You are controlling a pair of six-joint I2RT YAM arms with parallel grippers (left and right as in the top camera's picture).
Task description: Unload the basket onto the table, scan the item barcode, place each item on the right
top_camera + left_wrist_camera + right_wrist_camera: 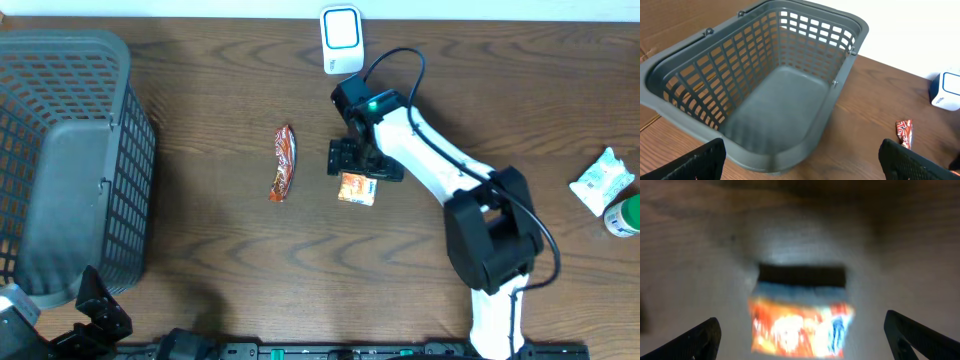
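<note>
An orange snack packet [357,189] lies flat on the wooden table near the middle. My right gripper [360,168] hangs just above its far edge, open. In the right wrist view the packet [800,327] is blurred and sits on the table between the spread fingers [702,337], with nothing gripped. The white and blue barcode scanner [341,40] stands at the table's far edge, behind the right arm. My left gripper [801,150] is open and empty at the near left corner, facing the basket.
A grey plastic basket [70,160] fills the left side; its rim [790,150] is close in front of the left fingers. A red wrapped bar [284,162] lies left of the orange packet. A white packet [603,180] and a green-capped bottle [625,215] sit at the right edge.
</note>
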